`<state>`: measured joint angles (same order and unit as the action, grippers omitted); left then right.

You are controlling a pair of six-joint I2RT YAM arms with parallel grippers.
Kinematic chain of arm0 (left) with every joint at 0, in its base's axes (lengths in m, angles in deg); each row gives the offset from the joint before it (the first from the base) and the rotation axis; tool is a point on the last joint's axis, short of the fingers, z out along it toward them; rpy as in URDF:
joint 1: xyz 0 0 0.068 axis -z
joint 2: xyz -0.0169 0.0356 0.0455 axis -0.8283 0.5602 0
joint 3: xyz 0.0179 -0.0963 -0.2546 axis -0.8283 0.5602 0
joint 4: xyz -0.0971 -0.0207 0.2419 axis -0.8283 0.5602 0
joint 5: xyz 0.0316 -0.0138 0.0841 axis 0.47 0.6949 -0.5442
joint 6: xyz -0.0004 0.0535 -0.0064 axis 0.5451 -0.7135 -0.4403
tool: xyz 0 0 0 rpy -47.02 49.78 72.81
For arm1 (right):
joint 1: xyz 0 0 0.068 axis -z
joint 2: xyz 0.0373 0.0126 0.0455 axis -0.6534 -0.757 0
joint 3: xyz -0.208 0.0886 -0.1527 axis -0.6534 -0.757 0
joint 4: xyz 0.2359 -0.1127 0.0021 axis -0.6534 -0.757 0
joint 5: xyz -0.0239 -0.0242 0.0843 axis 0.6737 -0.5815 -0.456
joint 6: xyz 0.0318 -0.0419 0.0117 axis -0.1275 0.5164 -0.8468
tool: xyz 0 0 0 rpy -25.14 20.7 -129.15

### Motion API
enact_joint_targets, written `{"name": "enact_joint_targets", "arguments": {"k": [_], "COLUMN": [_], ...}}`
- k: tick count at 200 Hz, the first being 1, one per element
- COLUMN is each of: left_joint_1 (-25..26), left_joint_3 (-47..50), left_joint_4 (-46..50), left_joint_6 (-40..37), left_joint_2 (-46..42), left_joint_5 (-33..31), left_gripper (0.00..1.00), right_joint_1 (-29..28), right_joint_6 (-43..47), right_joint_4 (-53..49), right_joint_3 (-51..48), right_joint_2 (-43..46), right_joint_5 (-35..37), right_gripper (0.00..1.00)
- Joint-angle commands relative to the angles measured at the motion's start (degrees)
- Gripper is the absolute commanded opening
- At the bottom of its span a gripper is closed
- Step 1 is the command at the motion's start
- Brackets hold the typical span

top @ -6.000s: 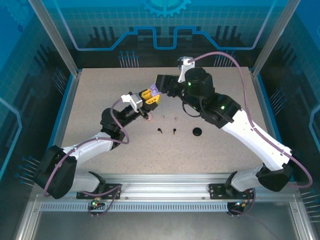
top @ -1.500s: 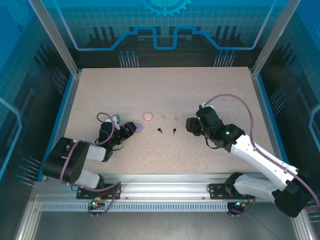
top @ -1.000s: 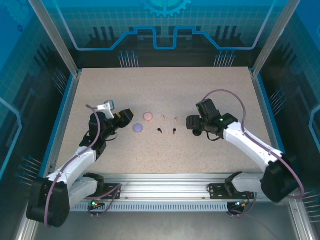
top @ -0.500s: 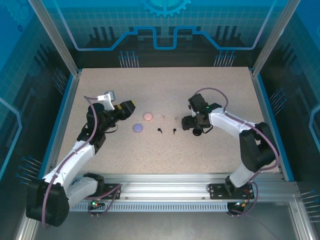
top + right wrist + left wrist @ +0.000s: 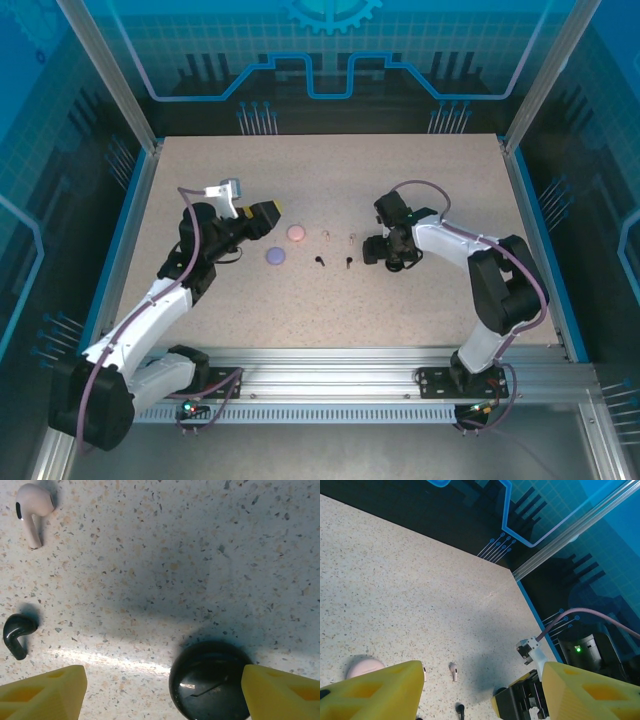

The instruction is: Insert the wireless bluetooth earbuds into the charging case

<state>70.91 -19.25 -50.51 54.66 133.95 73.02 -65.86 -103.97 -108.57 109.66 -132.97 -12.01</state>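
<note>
Well, your speckled table (image 5: 420,170) carries everything, with both arms stretched over its middle. Your left arm (image 5: 150,305) ends in the left gripper (image 5: 264,213), which hangs left of the cases, its yellow fingers (image 5: 370,692) spread with nothing between them. Your right arm (image 5: 455,240) bends back so that the right gripper (image 5: 384,254) sits low over the table at the right end of the row. Its jaws are spread wide too and grip nothing. In the right wrist view you can see the round black case (image 5: 210,687) lying closed on the table between them, close against one finger; whether it touches, I cannot tell. The pink case (image 5: 296,232) and the lavender case (image 5: 275,256) lie near each other but apart, both closed. Right of them the earbuds lie loose on the table, none in a case: two pink earbuds (image 5: 326,235) in the far row and two black earbuds (image 5: 319,261) in the row nearer you. The right-hand bud of each row lies just beside the right gripper.
</note>
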Motion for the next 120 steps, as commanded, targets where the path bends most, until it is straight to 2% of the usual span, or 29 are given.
{"name": "enact_joint_targets", "arguments": {"k": [1, 57, 97, 120], "left_joint_1": [0.4, 0.5, 0.6, 0.8], "left_joint_3": [-1.3, -1.0, -1.0, -1.0], "left_joint_4": [-0.3, -1.1, -1.9, -1.9], "left_joint_6": [-2.2, -2.3, -1.9, -2.0], "left_joint_2": [0.1, 0.4, 0.8, 0.9], "left_joint_5": [0.1, 0.1, 0.4, 0.6], "left_gripper": [0.66, 0.66, 0.66, 0.67], "right_joint_1": [0.2, -2.4, -4.0, -4.5], "right_joint_6": [-1.6, -3.6, -5.3, -2.5], "right_joint_4": [0.1, -1.1, -4.2, -5.4], "right_joint_3": [-1.1, -2.4, -2.2, -1.4], "right_joint_2": [-0.7, 2.2, 7.2, 9.1], "right_joint_5": [-2.3, -2.8, 2.6, 5.2], "right_gripper": [0.81, 0.80, 0.81, 0.82]}}
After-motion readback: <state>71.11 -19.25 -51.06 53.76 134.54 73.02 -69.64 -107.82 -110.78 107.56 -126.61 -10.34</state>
